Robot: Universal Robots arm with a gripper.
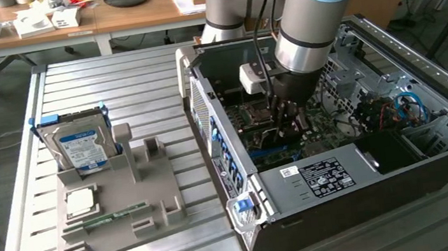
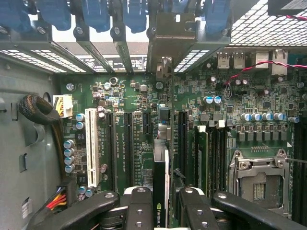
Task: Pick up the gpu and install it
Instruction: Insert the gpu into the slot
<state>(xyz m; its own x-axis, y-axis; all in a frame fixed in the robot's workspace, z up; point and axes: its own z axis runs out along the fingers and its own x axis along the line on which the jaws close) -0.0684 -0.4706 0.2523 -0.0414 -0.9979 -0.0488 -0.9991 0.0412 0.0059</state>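
- Exterior view: the claw (image 1: pixel 285 124) hangs inside the open computer case (image 1: pixel 324 174) on the tabletop (image 1: pixel 108 82).
- Wrist view: the claw (image 2: pixel 165 208) clamps the gpu (image 2: pixel 160 182) edge-on, upright over the motherboard (image 2: pixel 129 96), seemingly at a slot.

Table (image 1: pixel 115 74): ribbed bare metal, showing a dull brushed sheen. Case (image 1: pixel 347 219): matt dark grey sheet metal. Holder (image 1: pixel 165 203), at nine o'clock of it: looking like matt grey plastic. The gpu (image 2: pixel 160 184) is showing a smooth dark edge, its bracket (image 2: pixel 168 33) dull grey metal. Gripper (image 2: pixel 163 199): looking matt black.
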